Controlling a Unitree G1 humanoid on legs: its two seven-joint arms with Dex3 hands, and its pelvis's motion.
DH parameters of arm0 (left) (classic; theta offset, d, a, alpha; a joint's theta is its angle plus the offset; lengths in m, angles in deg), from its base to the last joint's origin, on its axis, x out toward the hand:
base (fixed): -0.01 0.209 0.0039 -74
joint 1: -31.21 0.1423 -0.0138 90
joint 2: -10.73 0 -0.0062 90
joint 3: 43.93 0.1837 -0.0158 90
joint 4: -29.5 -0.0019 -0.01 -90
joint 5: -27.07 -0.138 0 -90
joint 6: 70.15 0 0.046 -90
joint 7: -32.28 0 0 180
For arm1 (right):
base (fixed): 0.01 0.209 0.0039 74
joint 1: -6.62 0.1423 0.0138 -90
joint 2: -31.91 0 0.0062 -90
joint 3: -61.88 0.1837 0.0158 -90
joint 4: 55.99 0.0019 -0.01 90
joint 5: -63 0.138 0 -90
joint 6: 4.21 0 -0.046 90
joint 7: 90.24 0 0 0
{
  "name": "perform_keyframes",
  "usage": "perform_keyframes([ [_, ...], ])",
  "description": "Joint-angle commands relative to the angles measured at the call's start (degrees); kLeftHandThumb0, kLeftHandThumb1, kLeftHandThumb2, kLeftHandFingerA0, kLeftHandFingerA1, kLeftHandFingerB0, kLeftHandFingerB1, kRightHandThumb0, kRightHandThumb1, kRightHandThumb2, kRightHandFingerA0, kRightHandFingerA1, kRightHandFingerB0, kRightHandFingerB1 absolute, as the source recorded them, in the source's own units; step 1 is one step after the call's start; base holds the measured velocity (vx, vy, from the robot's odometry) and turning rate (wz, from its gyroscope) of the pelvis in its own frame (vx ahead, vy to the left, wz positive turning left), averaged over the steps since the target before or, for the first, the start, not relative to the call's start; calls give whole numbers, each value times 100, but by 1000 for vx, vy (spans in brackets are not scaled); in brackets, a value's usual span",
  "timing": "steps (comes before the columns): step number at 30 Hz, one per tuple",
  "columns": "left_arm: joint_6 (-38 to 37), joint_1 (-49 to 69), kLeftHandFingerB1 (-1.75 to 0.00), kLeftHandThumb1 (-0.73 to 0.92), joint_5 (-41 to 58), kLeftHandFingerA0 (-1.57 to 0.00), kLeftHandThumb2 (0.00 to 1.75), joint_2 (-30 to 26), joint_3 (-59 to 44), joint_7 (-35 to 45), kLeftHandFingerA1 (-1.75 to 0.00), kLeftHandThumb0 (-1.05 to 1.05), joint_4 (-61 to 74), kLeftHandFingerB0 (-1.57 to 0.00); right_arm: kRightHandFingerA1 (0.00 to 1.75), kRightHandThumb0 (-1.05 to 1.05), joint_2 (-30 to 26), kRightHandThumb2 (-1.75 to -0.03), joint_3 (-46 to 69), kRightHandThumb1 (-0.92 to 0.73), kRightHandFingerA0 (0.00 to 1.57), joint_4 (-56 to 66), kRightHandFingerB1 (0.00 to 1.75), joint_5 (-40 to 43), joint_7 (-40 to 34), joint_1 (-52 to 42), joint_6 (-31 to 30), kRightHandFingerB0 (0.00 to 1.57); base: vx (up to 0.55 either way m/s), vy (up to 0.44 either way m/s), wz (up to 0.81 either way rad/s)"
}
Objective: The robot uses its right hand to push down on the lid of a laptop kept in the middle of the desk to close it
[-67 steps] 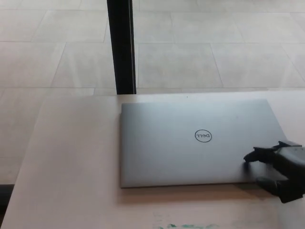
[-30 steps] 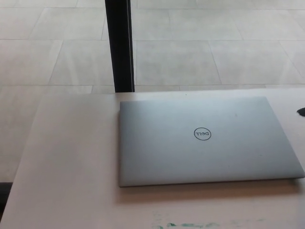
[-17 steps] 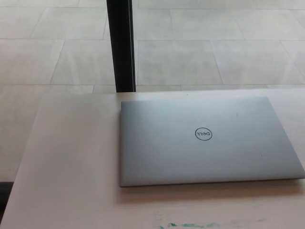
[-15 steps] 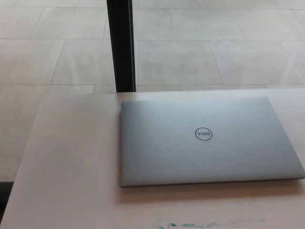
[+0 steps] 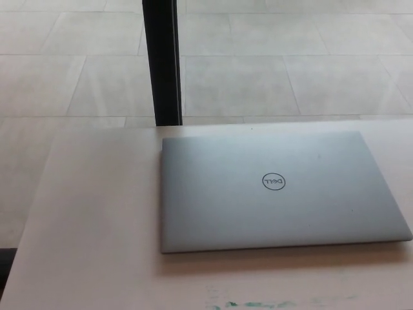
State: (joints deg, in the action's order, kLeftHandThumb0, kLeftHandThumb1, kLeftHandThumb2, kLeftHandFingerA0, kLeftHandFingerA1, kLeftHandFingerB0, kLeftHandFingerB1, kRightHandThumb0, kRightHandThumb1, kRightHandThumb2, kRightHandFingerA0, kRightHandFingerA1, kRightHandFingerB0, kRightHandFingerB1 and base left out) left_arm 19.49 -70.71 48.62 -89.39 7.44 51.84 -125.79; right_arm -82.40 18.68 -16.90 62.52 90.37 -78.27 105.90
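Observation:
A silver laptop (image 5: pixel 277 190) lies flat on the pale desk (image 5: pixel 97 213), its lid down and the round logo facing up. It sits right of the desk's middle, with its right corner near the picture's right edge. Neither of my hands shows in the head view, and no arm reaches into the picture.
A black vertical post (image 5: pixel 161 61) stands behind the desk's far edge, just left of the laptop. Pale tiled floor (image 5: pixel 290 58) lies beyond the desk. Faint green marks (image 5: pixel 258 303) run along the desk's near edge.
My right hand, which rested at the laptop's right front corner 2.2 s ago, has withdrawn out of the picture to the right. The laptop has stayed flat and shut.

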Motion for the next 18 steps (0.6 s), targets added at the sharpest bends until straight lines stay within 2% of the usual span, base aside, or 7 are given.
perform_keyframes([
  [1, 25, 226, -38, 87, 8, -40, 75, -148, 70, -92, -46, -105, -164, -32, 117, -85, 386, -69, 1043, -92, 61, -755, 82, 1200, -1091, -347, -107, 58, 0, 0, 0],
  [7, 86, 166, -38, 87, 194, -39, 76, -125, -68, -56, -47, -105, -101, -28, 110, -85, 553, -66, 998, -87, 67, -850, 75, 1233, -803, -311, -8, 66, 0, 0, 0],
  [10, -14, 195, -39, 85, 134, -40, 85, -136, -20, -35, -47, -105, -166, -29, 108, -87, 596, -66, 818, -88, 69, -807, 75, 1168, -843, -339, -29, 68, 0, 0, 0],
  [11, -11, 200, -39, 85, 142, -40, 76, -137, -23, -46, -47, -105, -170, -30, 110, -86, 638, -66, 802, -87, 65, -773, 76, 1246, -724, -324, -81, 66, 0, 0, 0],
  [14, 19, 239, -38, 86, 186, -38, 75, -133, -38, -57, -46, -105, -131, -29, 102, -86, 722, -67, 626, -88, 55, -789, 73, 1305, -618, -310, -194, 63, 0, 0, 0],
  [15, 5, 241, -38, 86, 193, -40, 75, -127, -33, -35, -46, -105, -149, -31, 106, -87, 755, -67, 601, -89, 58, -745, 73, 1374, -578, -324, -230, 54, 0, 0, 0],
  [18, 8, 232, -39, 86, 208, -40, 75, -119, -18, -70, -46, -105, -170, -32, 112, -87, 845, -67, 630, -88, 60, -633, 75, 1618, -484, -337, -247, 52, 0, 0, 0],
])
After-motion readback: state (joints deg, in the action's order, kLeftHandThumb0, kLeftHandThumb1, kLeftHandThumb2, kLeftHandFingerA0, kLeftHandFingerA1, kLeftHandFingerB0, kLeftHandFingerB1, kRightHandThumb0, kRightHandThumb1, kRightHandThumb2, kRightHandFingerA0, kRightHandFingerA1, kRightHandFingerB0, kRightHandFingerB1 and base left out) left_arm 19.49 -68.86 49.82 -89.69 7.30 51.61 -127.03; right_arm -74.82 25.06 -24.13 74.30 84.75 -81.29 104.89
